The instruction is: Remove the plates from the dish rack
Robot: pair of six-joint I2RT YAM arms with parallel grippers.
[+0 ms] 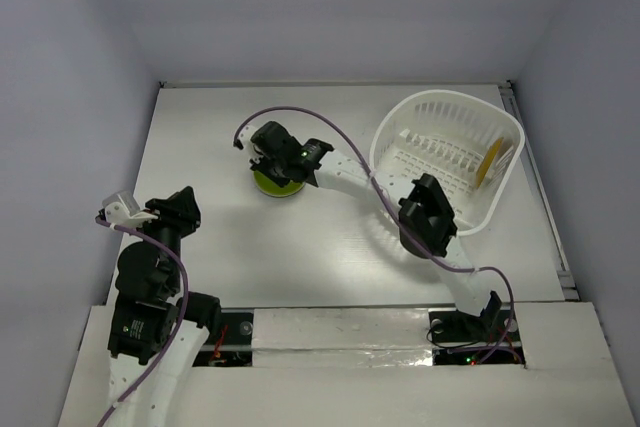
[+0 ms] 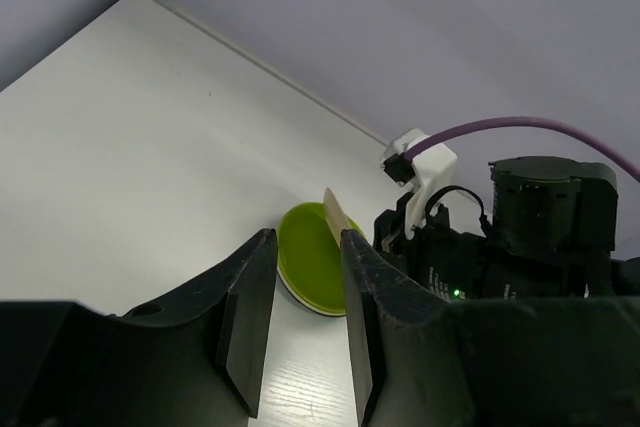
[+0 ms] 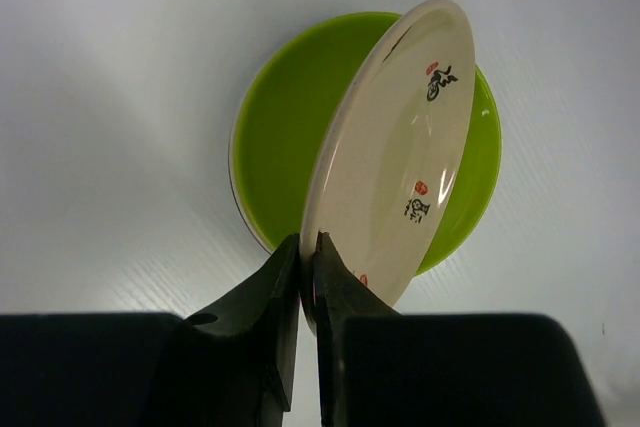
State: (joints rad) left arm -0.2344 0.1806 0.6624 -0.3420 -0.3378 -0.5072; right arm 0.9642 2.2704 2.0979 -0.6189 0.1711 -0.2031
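Lime plate (image 3: 285, 117) lies on the bench (image 1: 300, 247); right pincer (image 3: 306, 249) clamps a cream plate (image 3: 400, 147) over it; one yellow plate (image 1: 487, 163) waits in the dish rack (image 1: 440, 105); left pincer (image 2: 306, 249) gapes.

One lime green plate (image 3: 270, 137) flat on tabletop, middle toward far edge. Tilted cream plate (image 3: 395, 157), black-red marks, stands over it, rim pinched in right pincer (image 3: 307, 267). White slatted dish rack (image 1: 440, 102) near far-right corner, yellow plate (image 1: 487, 164) upright inside.

A white, faintly grained counter (image 1: 330, 247) is boxed in by plain pale grey walls (image 1: 330, 7) on three sides. The light is soft and even.
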